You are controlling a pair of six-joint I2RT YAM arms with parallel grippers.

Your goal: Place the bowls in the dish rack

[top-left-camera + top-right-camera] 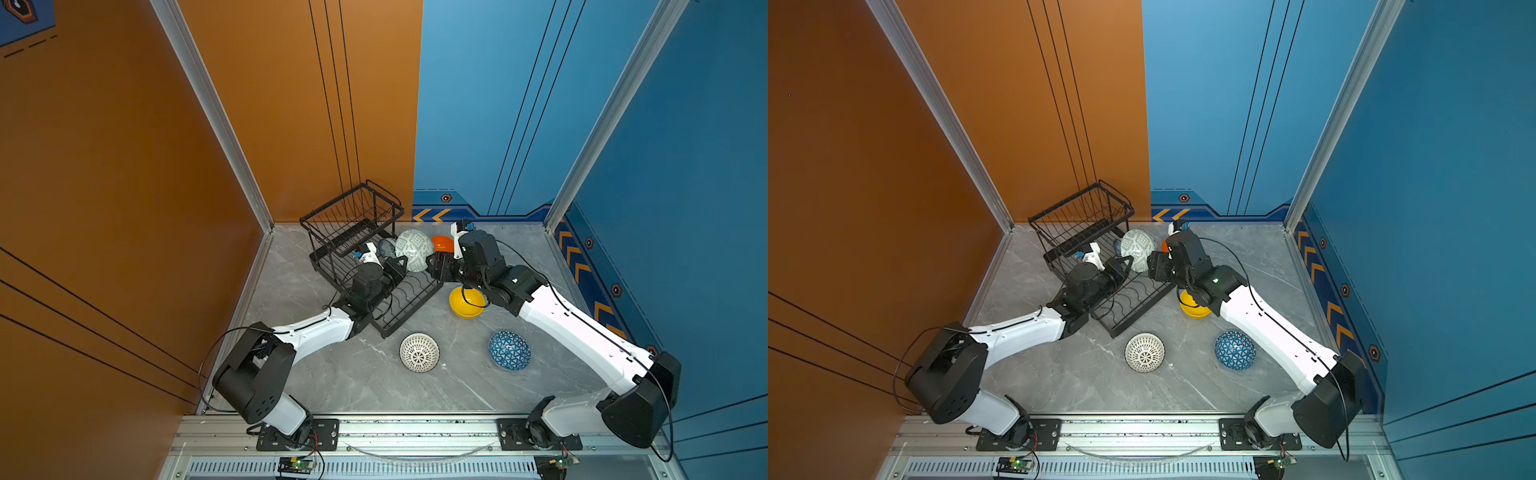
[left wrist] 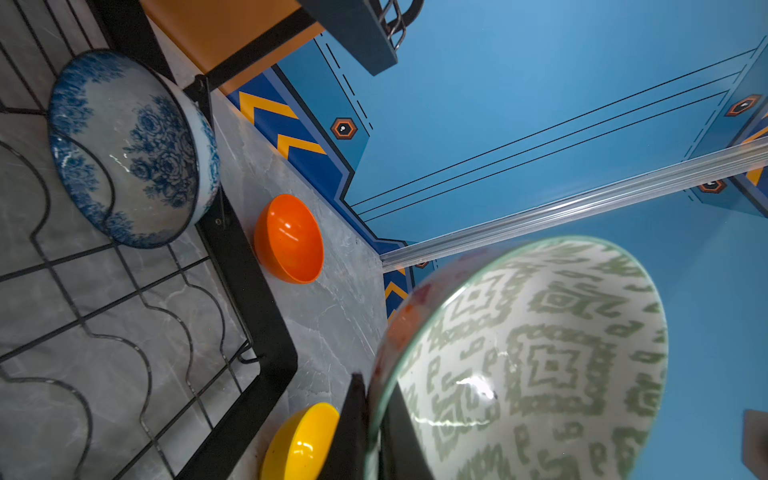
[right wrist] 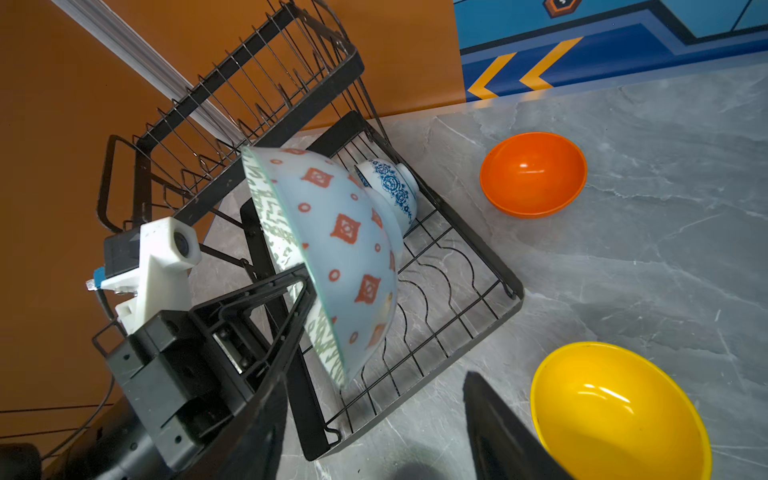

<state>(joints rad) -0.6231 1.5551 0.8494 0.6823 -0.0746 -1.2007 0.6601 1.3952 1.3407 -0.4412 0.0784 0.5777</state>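
— Between the fingers of our left gripper (image 2: 376,417) sits the rim of the pale green bowl (image 2: 540,357), pinched tight and held on edge just over the dish rack (image 3: 515,293). How far along are we?
— One of six loaded, we judge. Just past that gripper the floral bowl (image 2: 133,149) stands on edge among the tray's dividers; the green one is not yet set down.
— And the raised basket (image 1: 353,212) above it?
— We see nothing in it.
— Our right gripper (image 3: 377,376)?
— Spread, with nothing between its jaws. The yellow bowl (image 3: 615,411) lies just beside it on the table (image 1: 332,374), the orange bowl (image 3: 534,174) farther ahead, outside the rack.
— Well behind both grippers, toward our arm bases, the lattice bowl (image 1: 419,352) and the blue triangle bowl (image 1: 509,350) sit on the table too. Four wait, one is in hand.
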